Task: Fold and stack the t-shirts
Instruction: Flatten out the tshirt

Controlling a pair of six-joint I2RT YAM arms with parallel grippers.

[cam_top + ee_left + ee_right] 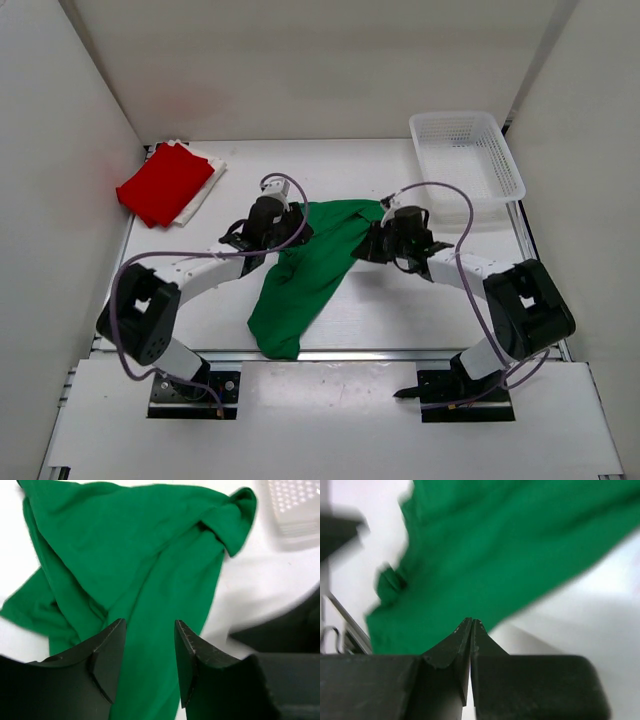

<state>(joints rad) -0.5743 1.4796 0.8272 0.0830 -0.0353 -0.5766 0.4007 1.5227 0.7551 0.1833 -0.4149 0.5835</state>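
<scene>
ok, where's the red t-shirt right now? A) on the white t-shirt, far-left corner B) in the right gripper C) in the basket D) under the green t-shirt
A: the red t-shirt lies on the white t-shirt in the far-left corner, apart from the green t-shirt and the lattice basket.

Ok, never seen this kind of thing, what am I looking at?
Two robot arms are bolted to a table. One picture looks down from above; the others come from a camera on each wrist. A crumpled green t-shirt lies between the arms. Far left, a red t-shirt sits on a white t-shirt; far right stands a white basket. The left gripper is open over the green cloth. The right gripper is shut at its edge; whether it pinches cloth is unclear.
</scene>
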